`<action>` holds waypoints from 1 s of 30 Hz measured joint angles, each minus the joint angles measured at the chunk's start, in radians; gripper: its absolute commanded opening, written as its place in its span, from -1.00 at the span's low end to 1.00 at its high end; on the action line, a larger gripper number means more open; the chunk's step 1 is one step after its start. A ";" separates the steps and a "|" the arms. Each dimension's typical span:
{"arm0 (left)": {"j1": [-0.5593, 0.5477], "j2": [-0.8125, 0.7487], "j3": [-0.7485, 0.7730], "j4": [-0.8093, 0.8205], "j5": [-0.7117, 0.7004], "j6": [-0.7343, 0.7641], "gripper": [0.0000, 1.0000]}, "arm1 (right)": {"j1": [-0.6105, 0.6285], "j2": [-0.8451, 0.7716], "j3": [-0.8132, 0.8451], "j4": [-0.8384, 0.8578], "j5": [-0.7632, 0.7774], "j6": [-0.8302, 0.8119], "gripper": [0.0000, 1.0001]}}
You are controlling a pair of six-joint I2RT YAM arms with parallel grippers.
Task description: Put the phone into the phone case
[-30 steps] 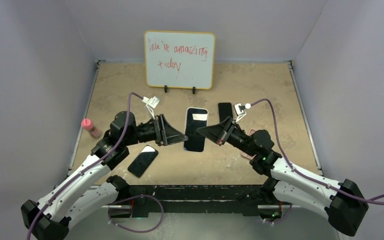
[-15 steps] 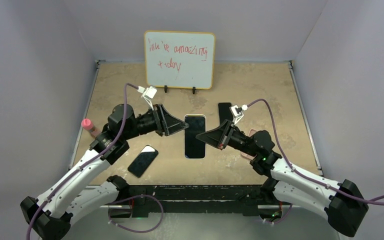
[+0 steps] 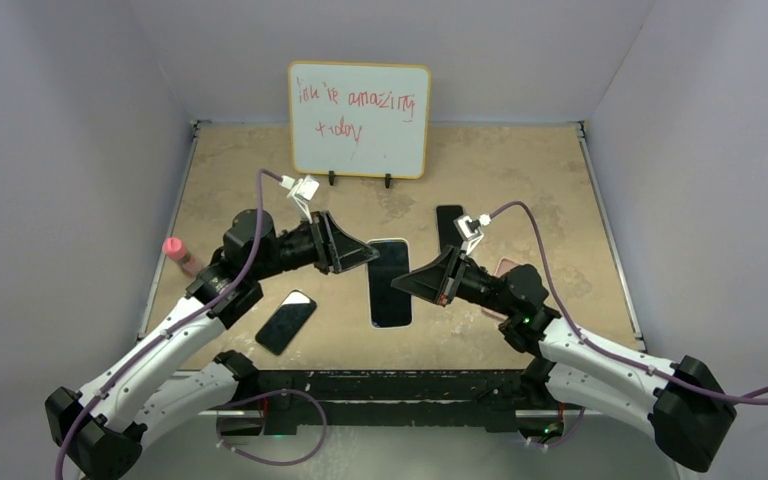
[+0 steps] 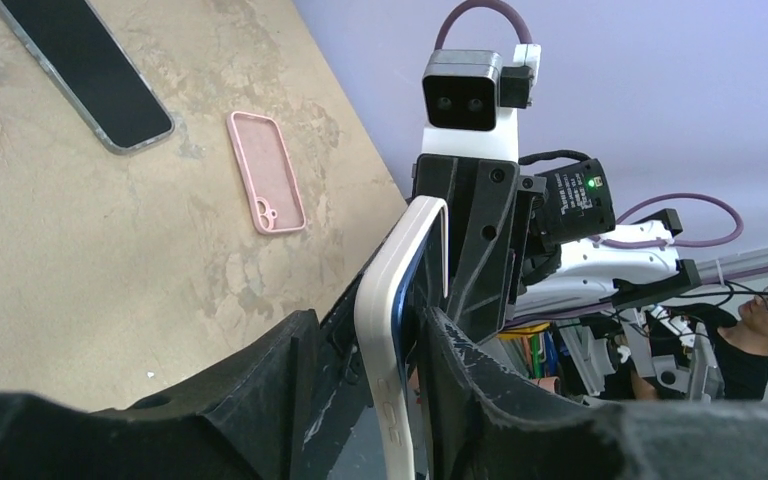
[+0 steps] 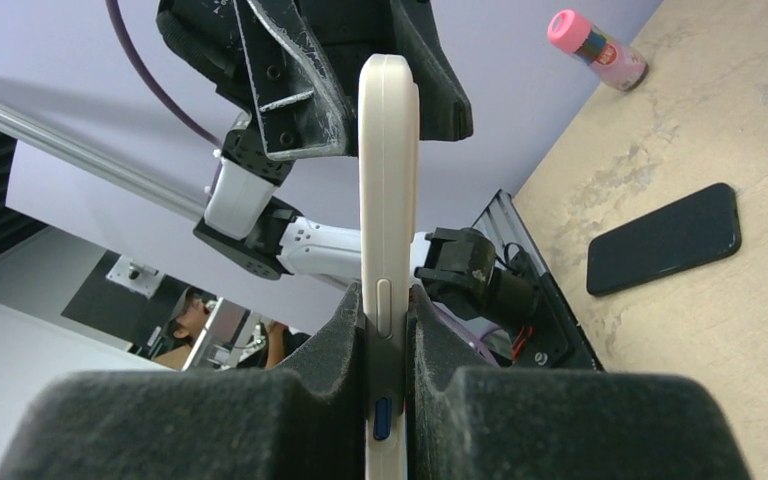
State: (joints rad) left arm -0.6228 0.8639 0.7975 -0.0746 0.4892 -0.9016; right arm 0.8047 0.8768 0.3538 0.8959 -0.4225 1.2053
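Observation:
A white phone case (image 3: pixel 390 283) with a dark-faced blue phone in it is held above the table between both grippers. My left gripper (image 3: pixel 365 258) is closing on its far left edge. In the left wrist view the case's white rim (image 4: pixel 390 300) and the phone's blue edge (image 4: pixel 422 290) stand between the jaws of my left gripper (image 4: pixel 370 320). My right gripper (image 3: pixel 405 283) is shut on the case's right side. In the right wrist view the case (image 5: pixel 388 150) is pinched at its side button by my right gripper (image 5: pixel 387 295).
A black phone (image 3: pixel 285 322) lies near left, another (image 3: pixel 449 228) behind the right gripper. A pink case (image 3: pixel 505 268) lies partly hidden by the right arm. A pink-capped bottle (image 3: pixel 178 255) stands at the left edge. A whiteboard (image 3: pixel 359 119) stands at the back.
The right gripper has carried the cased phone toward the near edge. The white patch on its face no longer shows. The left wrist has turned a little.

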 measured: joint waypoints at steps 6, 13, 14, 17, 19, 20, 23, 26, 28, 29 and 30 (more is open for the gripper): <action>-0.002 0.000 -0.006 0.024 0.010 -0.015 -1.00 | -0.001 0.000 -0.003 -0.015 -0.004 -0.003 -1.00; -0.002 0.040 0.003 -0.037 -0.021 0.023 -1.00 | -0.002 0.000 -0.017 -0.077 0.027 -0.012 -1.00; -0.002 0.050 0.008 -0.051 -0.025 0.031 -1.00 | -0.002 0.000 -0.018 -0.091 0.033 -0.013 -1.00; -0.002 0.081 0.028 -0.104 -0.037 0.054 -0.74 | -0.003 -0.001 -0.018 -0.139 0.047 -0.024 -1.00; -0.002 0.088 0.035 -0.131 -0.040 0.066 -0.28 | -0.002 -0.004 -0.018 -0.158 0.049 -0.032 -1.00; -0.003 0.088 0.037 -0.140 -0.041 0.077 -0.15 | -0.001 -0.008 -0.018 -0.164 0.048 -0.035 -1.00; -0.006 0.087 0.043 -0.202 -0.092 0.130 0.18 | 0.002 -0.025 -0.019 -0.200 0.064 -0.044 -1.00; -0.006 0.085 0.066 -0.290 -0.167 0.191 0.43 | 0.001 -0.039 -0.018 -0.256 0.088 -0.077 -1.00; -0.005 0.084 0.094 -0.365 -0.226 0.238 0.52 | 0.001 -0.040 -0.012 -0.302 0.108 -0.112 -1.00; -0.005 0.084 0.114 -0.408 -0.258 0.263 0.61 | 0.002 -0.038 -0.006 -0.327 0.120 -0.129 -1.00; -0.005 0.083 0.124 -0.426 -0.272 0.274 0.69 | 0.001 -0.031 0.003 -0.354 0.134 -0.150 -1.00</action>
State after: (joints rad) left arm -0.6277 0.9470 0.9211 -0.5003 0.2176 -0.6281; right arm 0.8059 0.8463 0.3573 0.5415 -0.2886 1.0550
